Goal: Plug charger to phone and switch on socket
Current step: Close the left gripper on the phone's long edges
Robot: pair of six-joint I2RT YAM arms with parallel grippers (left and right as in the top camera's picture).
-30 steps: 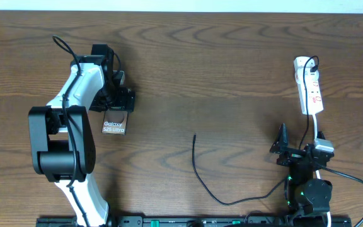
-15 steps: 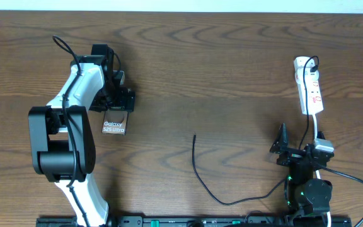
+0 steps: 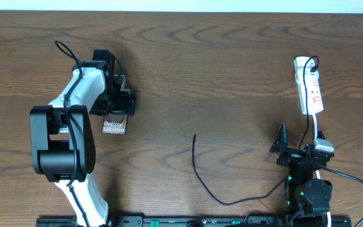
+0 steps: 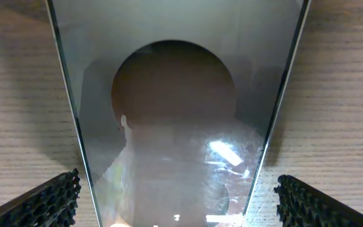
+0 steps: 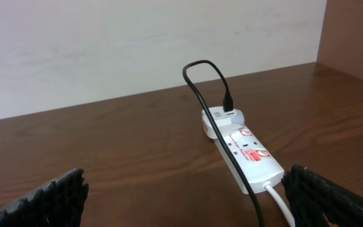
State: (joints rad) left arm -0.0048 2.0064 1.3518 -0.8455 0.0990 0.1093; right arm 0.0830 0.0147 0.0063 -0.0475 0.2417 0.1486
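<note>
The left claw hangs over the far end of the phone, which lies flat on the bench with its pale "Galaxy" lettering on the end nearer to the robot's base. In the left wrist view this claw is spread wide. Its two ribbed fingertips stand on either side of the phone, and the glossy face with a dark round reflection fills the space between them. The fingertips are just beside the long edges, and the claw grips nothing. The right claw is well above the bench, well apart from the phone and on the other side of the bench. It is also fully spread and empty. In the right wrist view, the fingertips of this claw frame the socket, which lies ahead of it and slightly to its right, not touching it. The socket is a white strip with red markings, and its white cord runs back toward the right claw. The charger is plugged in at the far end of the socket and arches up, then passes along the strip. On the bench the charger curves away to the left of the right claw. Its free plug tip lies on bare wood between the two claws, apart from the phone.
</note>
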